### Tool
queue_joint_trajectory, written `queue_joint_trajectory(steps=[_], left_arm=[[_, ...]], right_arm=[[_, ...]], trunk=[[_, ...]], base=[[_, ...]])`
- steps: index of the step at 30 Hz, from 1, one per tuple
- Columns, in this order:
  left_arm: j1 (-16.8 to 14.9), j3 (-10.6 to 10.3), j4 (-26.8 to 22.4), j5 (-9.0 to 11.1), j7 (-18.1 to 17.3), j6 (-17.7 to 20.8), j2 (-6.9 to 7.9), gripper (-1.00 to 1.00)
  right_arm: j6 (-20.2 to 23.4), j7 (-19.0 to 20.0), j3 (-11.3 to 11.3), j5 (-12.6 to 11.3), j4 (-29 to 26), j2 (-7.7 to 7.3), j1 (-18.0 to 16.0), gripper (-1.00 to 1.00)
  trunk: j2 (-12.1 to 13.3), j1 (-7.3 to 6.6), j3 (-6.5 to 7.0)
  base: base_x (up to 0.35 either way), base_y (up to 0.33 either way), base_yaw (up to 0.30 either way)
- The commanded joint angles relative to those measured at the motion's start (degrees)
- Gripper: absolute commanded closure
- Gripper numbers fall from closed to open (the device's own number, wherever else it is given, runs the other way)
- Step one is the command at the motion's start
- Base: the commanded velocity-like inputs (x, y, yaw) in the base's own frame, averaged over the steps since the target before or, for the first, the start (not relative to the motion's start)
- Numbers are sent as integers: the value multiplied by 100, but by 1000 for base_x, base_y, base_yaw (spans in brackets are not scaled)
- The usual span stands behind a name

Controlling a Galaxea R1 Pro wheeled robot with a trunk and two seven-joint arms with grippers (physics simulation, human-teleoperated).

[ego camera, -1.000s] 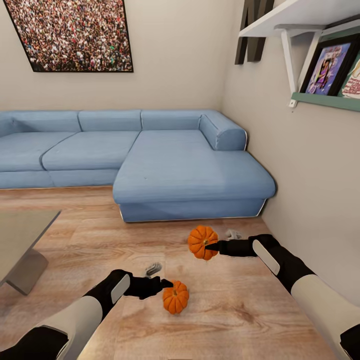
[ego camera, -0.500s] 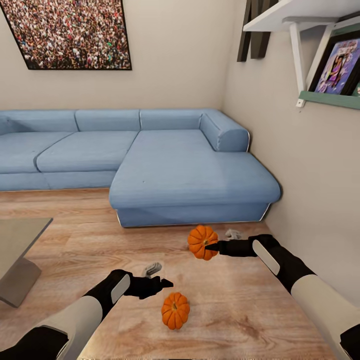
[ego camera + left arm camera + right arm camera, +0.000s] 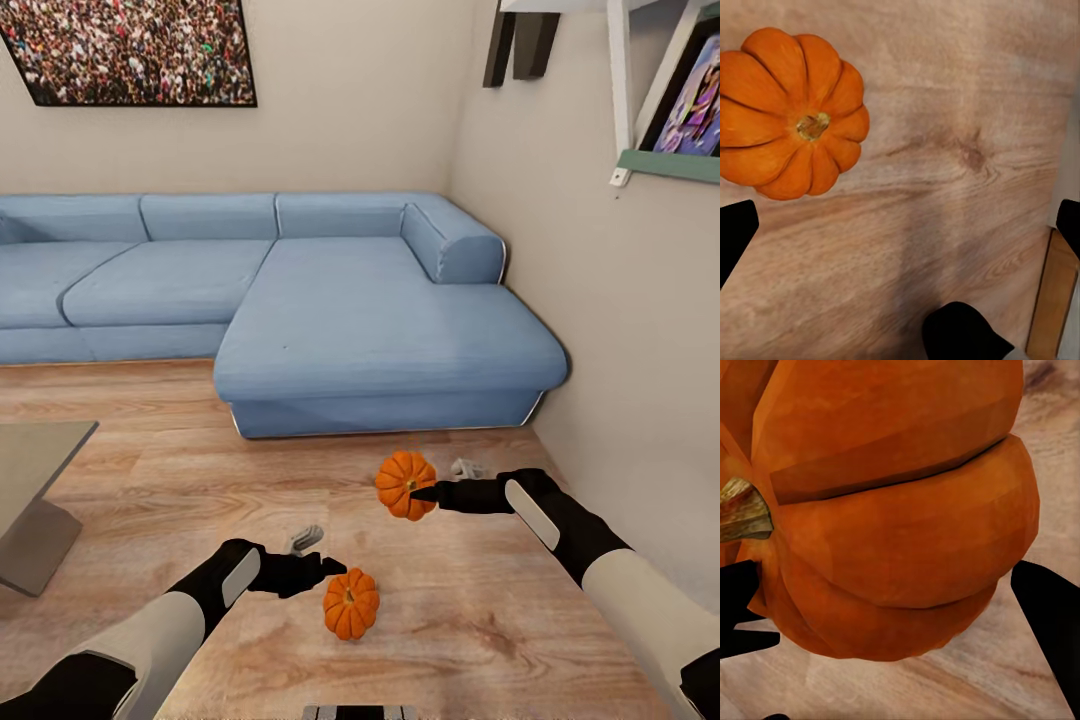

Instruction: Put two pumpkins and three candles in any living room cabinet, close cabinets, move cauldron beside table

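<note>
Wood floor, ribbed orange pumpkins

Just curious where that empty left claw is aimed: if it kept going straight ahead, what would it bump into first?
Probably the bare wooden floor. The loose pumpkin lies off to one side of the left gripper, though depth is uncertain.

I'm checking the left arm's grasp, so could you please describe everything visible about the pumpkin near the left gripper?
The pumpkin is small, squat, bright orange and ribbed, with a short tan-brown stem facing up. It looks matte and undamaged. It appears to sit upright on the wooden floor, just beyond the open left gripper, whose fingers do not enclose it.
</note>
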Motion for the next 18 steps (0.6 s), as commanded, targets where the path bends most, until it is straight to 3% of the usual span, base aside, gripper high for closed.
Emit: queue_joint_trajectory(steps=[1, 12, 18], left_arm=[[-4, -16, -3, 13, -15, 18, 2, -100], [-3, -24, -3, 18, -33, 3, 2, -100], [-4, -31, -3, 22, -42, -242, 2, -100]], right_arm=[[11, 13, 14, -16, -6, -5, -6, 100], [11, 20, 13, -16, -5, -5, -6, 100], [11, 22, 13, -16, -2, -5, -6, 100]], trunk=[[-4, 1, -27], [-19, 29, -271], [-27, 45, -404]], base=[[0, 0, 0], [0, 0, 0], [0, 0, 0]])
